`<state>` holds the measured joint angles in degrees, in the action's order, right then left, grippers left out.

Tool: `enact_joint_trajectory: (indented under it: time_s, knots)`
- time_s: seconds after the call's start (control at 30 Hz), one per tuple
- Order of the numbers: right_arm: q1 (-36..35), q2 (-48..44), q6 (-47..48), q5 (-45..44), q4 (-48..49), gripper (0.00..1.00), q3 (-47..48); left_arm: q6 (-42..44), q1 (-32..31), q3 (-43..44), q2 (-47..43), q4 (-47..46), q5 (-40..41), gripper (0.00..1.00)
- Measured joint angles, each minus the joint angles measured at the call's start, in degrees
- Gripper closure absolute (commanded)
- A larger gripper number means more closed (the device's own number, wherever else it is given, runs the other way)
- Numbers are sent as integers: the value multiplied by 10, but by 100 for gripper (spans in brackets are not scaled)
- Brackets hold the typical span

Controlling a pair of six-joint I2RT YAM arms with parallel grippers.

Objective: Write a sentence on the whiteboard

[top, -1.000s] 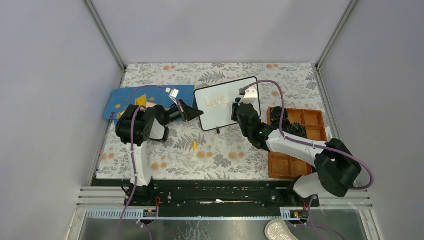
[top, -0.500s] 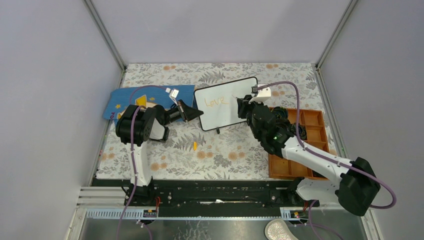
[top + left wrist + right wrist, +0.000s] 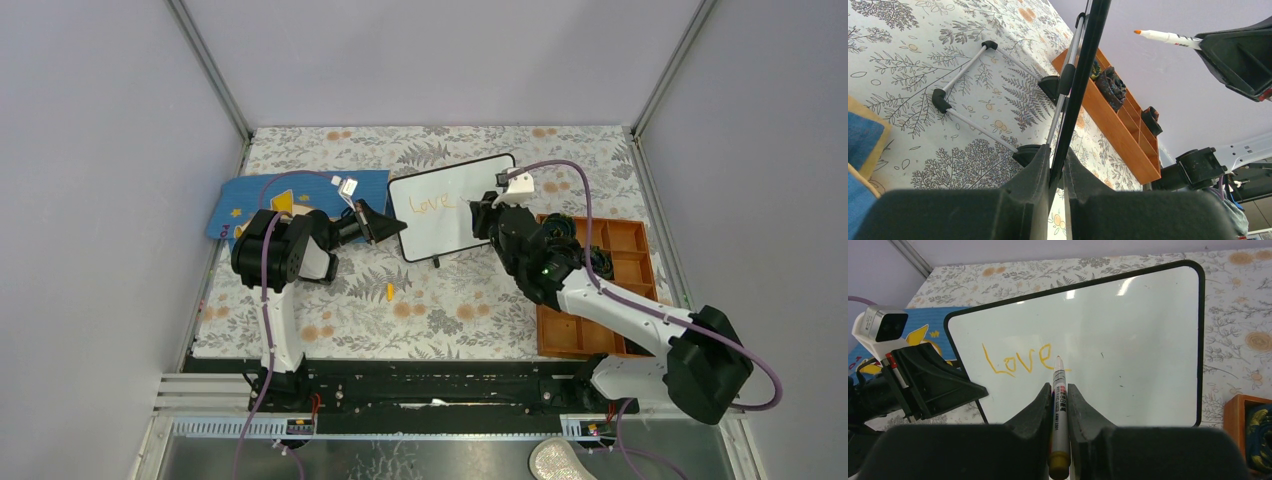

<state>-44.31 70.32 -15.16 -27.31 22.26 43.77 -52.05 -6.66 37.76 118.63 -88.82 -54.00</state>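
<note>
The whiteboard (image 3: 458, 208) (image 3: 1128, 355) stands tilted on its black feet at mid table, white with a thin black frame. The sentence (image 3: 432, 204) (image 3: 1015, 361) reads only "Love" in orange at the board's left. My left gripper (image 3: 393, 229) (image 3: 1057, 165) is shut on the board's left edge (image 3: 1083, 75). My right gripper (image 3: 483, 214) (image 3: 1059, 390) is shut on an orange-tipped marker (image 3: 1058, 405), its tip just right of the "e". The marker also shows in the left wrist view (image 3: 1168, 36).
A blue mat with a yellow plane (image 3: 250, 200) lies left of the board. An orange compartment tray (image 3: 620, 290) (image 3: 1118, 125) with dark items sits at the right. A small orange cap (image 3: 390, 291) lies on the floral tablecloth in front.
The right gripper with the marker swung from over the board to its right edge, then came back slightly left. The "e" of "Love" now shows fully. The left arm stayed still.
</note>
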Motion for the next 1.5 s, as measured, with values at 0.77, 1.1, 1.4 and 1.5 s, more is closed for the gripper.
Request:
enact_joint_trajectory:
  time_s: [0.77,1.1,1.4,1.5]
  knots:
    - [41,96,-24,14,42,100,52,0,0,0,0,0,0,91]
    - [47,102,-24,14,44,100,52,0,0,0,0,0,0,91]
    - [51,113,-24,13,54,100,56,0,-1,0,0,0,0,91]
    - [51,119,-24,13,54,100,59,0,-1,0,0,0,0,91]
